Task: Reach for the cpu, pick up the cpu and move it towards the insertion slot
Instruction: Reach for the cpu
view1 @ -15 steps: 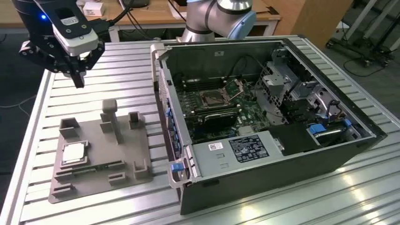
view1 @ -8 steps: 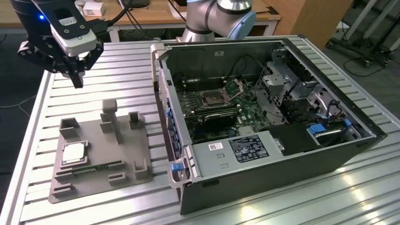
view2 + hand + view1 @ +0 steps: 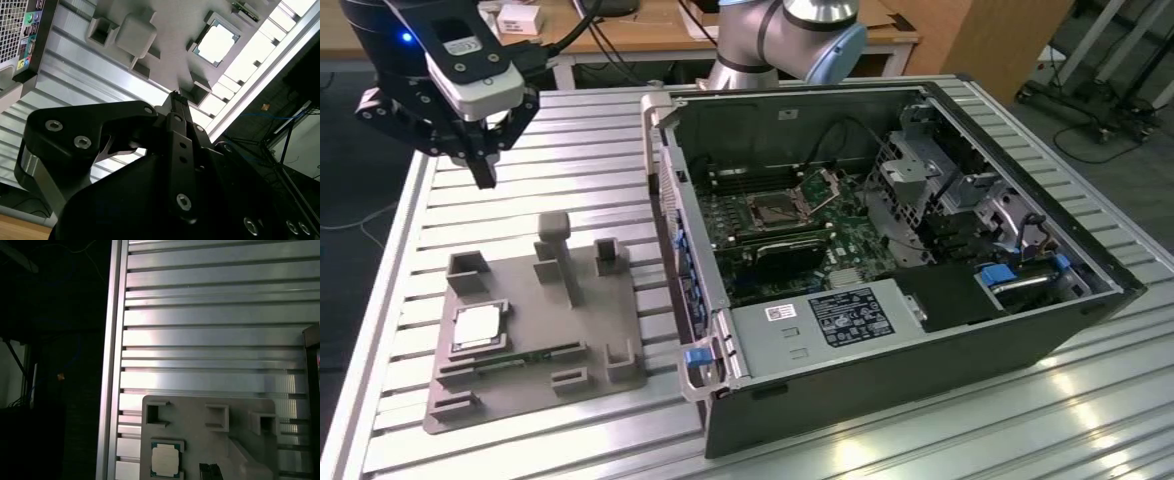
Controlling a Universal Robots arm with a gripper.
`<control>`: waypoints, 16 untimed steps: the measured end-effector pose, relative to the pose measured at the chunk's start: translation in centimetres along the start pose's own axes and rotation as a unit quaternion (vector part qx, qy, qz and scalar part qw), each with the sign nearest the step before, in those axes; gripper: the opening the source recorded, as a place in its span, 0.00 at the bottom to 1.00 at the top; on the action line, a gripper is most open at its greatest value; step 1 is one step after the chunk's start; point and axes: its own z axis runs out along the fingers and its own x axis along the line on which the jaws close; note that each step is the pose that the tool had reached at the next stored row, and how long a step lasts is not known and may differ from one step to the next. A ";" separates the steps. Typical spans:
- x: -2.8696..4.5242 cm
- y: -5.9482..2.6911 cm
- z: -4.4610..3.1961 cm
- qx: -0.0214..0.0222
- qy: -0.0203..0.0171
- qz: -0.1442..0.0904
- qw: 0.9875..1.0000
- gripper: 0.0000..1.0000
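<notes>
Exterior view. The gripper (image 3: 483,178) hangs above the slatted metal table (image 3: 587,140) at about 10 o'clock in the scene. Its 2 fingers are drawn together to a point and hold nothing. The grey tray (image 3: 520,290) lies on the table at about 8 o'clock, well apart from the gripper and roughly at 6 o'clock from it. The cpu (image 3: 476,327) sits flat in a square recess on the tray's 9 o'clock side, pale top upward, untouched. A green memory stick (image 3: 520,357) lies in the tray near it, toward 5 o'clock. The open computer case (image 3: 854,400) stands at the tray's 3 o'clock. On its green motherboard (image 3: 854,235), the insertion slot (image 3: 774,210) shows a dark centre, with a metal frame standing open beside it. In the second wrist view the cpu (image 3: 216,44) rests in the tray (image 3: 170,25), clear of the gripper (image 3: 175,96). In the first wrist view the cpu (image 3: 165,460) lies in the tray (image 3: 187,415).
</notes>
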 end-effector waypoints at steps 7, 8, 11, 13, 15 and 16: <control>0.16 0.00 0.03 0.000 0.000 0.000 1.000 0.11; 0.20 0.00 0.03 0.000 0.000 0.000 1.000 0.11; 0.28 0.00 0.04 0.000 0.000 0.000 1.000 0.11; 0.30 0.00 0.04 0.000 0.000 0.000 1.000 0.11; 0.31 0.00 0.04 0.000 0.000 0.000 1.000 0.11; 0.32 0.00 0.04 0.000 0.000 0.000 1.000 0.11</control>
